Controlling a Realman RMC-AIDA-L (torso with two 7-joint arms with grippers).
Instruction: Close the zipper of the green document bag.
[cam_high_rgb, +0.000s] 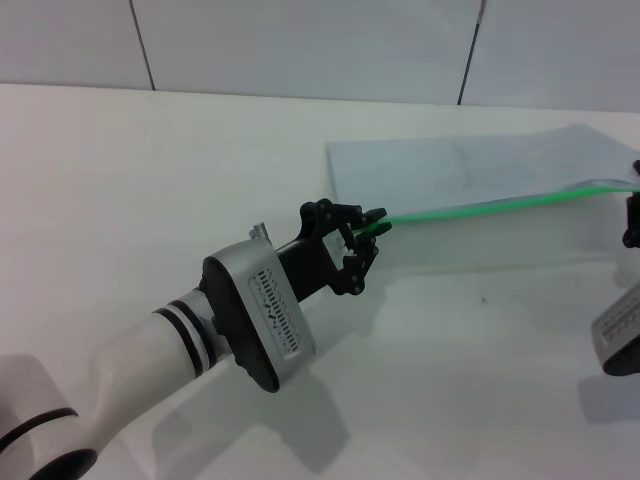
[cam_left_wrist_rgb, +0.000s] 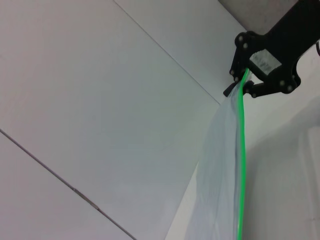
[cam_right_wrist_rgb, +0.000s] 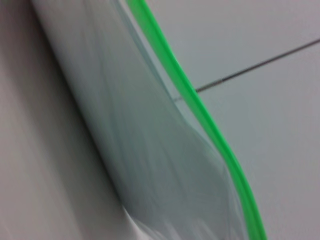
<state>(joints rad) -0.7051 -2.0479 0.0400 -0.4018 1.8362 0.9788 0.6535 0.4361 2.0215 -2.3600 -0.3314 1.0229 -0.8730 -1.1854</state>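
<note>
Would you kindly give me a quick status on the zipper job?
Left gripper shut on zipper end. Right gripper clamps far end. Green document bag lifted, strip taut. Nothing in the way.

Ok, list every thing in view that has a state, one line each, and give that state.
green document bag: lying on the white table, its green edge lifted off the surface.
zipper: stretched taut between the two grippers; open or closed cannot be told.
left gripper: shut on the zipper's end nearest the table's middle.
right gripper: shut on the zipper's opposite end, seen from the left wrist.
</note>
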